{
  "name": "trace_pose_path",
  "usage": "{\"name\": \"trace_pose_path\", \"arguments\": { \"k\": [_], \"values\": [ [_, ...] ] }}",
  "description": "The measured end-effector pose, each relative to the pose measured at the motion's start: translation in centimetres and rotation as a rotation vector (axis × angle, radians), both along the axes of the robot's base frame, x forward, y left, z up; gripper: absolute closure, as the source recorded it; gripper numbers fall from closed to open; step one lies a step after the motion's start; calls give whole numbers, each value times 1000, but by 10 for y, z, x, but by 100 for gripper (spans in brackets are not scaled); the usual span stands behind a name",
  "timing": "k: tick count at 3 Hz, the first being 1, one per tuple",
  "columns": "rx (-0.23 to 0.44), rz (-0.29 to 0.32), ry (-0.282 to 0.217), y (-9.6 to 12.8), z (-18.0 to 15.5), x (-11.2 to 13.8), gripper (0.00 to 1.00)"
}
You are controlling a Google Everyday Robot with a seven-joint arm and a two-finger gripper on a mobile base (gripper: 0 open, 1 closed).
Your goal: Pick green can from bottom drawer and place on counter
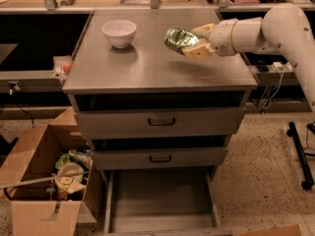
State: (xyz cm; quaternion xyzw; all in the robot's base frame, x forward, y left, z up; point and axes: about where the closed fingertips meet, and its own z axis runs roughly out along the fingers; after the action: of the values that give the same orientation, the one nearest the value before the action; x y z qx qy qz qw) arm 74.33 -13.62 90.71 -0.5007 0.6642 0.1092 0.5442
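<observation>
The green can (177, 39) is a shiny crinkled can lying sideways in my gripper (193, 42), held in the air above the right middle of the counter (147, 68). The gripper is shut on the can, its tan fingers (201, 50) above and below it. My white arm reaches in from the right. The bottom drawer (160, 200) is pulled open below, its grey floor bare.
A white bowl (119, 33) stands on the counter's back left. Two upper drawers with black handles (161, 122) are shut. An open cardboard box (44, 181) with rubbish sits on the floor at the left. A black stand leg (300, 156) is at the right.
</observation>
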Motion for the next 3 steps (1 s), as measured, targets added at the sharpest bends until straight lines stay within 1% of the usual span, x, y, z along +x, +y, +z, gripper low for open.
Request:
{"name": "trace_pose_path", "arguments": {
  "k": [1, 2, 3],
  "values": [
    [4, -70, 72, -18, -16, 27, 100],
    [8, -124, 122, -30, -27, 50, 100],
    [5, -169, 159, -39, -34, 69, 100]
  ]
}}
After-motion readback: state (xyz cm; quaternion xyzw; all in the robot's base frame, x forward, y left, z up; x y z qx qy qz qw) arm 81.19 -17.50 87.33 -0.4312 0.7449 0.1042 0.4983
